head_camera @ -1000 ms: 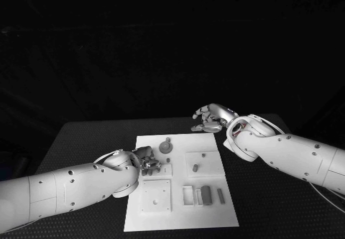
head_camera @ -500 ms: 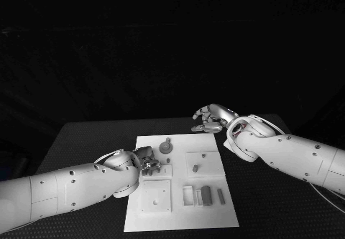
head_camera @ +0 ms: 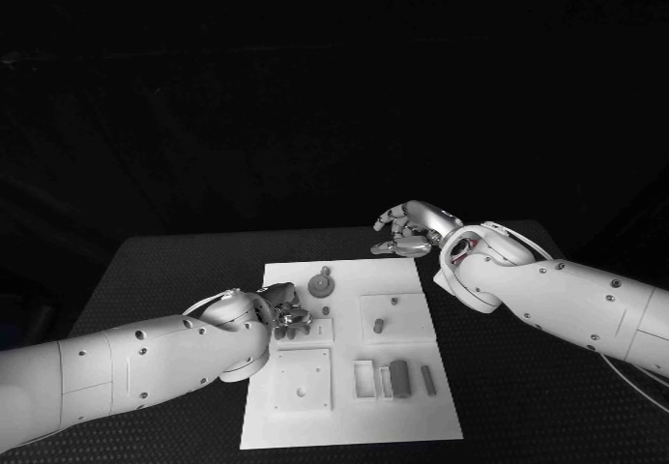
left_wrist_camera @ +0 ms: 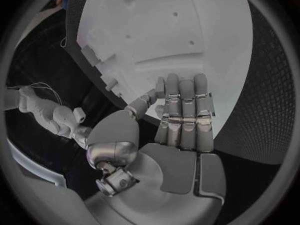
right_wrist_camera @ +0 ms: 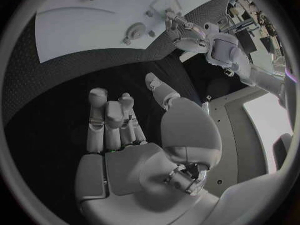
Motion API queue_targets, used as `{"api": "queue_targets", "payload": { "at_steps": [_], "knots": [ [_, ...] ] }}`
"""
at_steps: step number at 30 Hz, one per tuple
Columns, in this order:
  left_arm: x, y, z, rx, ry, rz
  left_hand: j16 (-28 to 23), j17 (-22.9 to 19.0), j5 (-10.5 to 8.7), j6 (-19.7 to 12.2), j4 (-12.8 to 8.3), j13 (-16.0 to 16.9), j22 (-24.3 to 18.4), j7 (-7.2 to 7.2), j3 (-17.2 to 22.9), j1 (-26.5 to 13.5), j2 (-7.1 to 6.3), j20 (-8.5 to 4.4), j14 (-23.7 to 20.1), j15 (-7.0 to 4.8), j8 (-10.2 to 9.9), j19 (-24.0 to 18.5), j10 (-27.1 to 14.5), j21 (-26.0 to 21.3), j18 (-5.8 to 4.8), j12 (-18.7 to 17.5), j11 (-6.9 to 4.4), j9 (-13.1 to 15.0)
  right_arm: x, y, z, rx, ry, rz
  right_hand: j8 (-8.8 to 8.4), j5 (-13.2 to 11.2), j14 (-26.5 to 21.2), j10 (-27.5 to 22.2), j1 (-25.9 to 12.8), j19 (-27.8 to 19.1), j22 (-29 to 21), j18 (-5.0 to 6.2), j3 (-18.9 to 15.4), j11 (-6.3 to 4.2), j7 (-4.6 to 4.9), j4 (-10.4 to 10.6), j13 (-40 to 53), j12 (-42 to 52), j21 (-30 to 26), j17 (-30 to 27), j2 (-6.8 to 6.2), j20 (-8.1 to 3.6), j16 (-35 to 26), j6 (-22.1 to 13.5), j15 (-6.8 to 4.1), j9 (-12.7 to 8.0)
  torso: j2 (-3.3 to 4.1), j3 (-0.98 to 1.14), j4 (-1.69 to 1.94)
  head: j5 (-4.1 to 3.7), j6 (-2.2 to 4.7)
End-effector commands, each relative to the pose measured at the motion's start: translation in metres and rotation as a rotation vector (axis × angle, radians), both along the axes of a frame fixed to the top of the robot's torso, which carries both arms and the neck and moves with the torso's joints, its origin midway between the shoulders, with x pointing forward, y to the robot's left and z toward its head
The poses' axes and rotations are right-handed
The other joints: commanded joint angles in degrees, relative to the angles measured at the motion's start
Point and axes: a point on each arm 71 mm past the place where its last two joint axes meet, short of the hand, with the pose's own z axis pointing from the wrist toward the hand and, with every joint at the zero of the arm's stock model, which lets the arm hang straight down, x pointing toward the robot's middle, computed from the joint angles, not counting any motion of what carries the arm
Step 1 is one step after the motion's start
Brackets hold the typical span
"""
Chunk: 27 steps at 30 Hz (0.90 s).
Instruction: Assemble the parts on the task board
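The white task board (head_camera: 349,411) lies in the middle of the black table. On its far part sits a round grey part (head_camera: 322,286), which also appears from the right wrist (right_wrist_camera: 133,33). A short grey peg (head_camera: 378,326) stands on a raised square, and two grey bars (head_camera: 401,378) lie near the board's right edge. My left hand (head_camera: 286,315) hovers over the board's left edge, fingers stretched side by side and holding a small part. My right hand (head_camera: 409,232) hangs above the board's far right corner, fingers loosely bent, thumb apart, nothing in it (right_wrist_camera: 119,130).
A square block with a centre hole (head_camera: 303,379) sits on the board's near left, with an open slot (head_camera: 363,379) beside the bars. Black table (head_camera: 167,280) surrounds the board. My right forearm (head_camera: 558,295) crosses the table's right side.
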Motion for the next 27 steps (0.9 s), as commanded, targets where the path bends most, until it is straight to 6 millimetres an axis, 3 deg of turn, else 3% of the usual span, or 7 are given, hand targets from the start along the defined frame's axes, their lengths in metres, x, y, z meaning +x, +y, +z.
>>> {"api": "queue_targets", "payload": {
  "at_steps": [1,13,27],
  "knots": [
    [-0.0018,-0.002,-0.0018,0.016,0.015,-0.022,0.4,-0.1,0.04,5.2,0.3,0.1,0.1,-4.76,-0.1,0.1,-0.63,-0.06,0.2,-0.04,0.2,0.4,0.0,0.2,0.28,0.3,-0.36,0.0,-0.0002,0.0002,-0.0002,-0.002,0.007,0.006,0.3,-0.1,-0.5,-0.2,-0.4,0.3,0.7,3.22,0.0,-0.04,0.75,0.3,-0.1,0.2,-0.4,-0.1,0.18,-0.1,0.2,-0.5,0.04,-0.1,-0.02,0.01,0.03,-0.02,-0.08],
    [-0.0027,-0.0027,-0.0022,0.015,0.019,-0.029,0.6,-0.4,-0.7,5.3,1.0,0.1,0.3,-4.8,-0.4,-0.2,-2.05,-0.09,0.2,-0.07,0.3,0.5,0.0,0.1,0.29,0.3,-0.38,0.0,-0.0001,0.0001,-0.0003,-0.002,0.007,0.005,0.3,-0.1,-0.5,-0.2,-0.4,0.3,0.7,3.22,0.0,-0.04,0.75,0.4,-0.1,0.2,-0.4,-0.1,0.14,-0.1,0.2,-0.5,0.04,-0.1,-0.01,0.02,0.02,-0.03,-0.04],
    [-0.002,-0.001,-0.0025,0.015,0.017,-0.023,1.0,-1.1,-2.96,5.2,3.3,0.0,0.7,-4.81,-1.1,-0.5,-6.37,-0.15,0.0,-0.13,0.2,0.6,0.0,-0.3,0.35,0.3,-0.39,0.0,0.0,-0.0003,-0.0003,-0.002,0.008,0.004,0.3,-0.1,-0.5,-0.2,-0.5,0.3,0.7,3.22,0.0,-0.03,0.75,0.6,-0.1,0.2,-0.4,-0.1,0.05,-0.1,0.2,-0.5,0.04,-0.1,0.0,0.03,0.03,0.01,-0.05]
  ]
}}
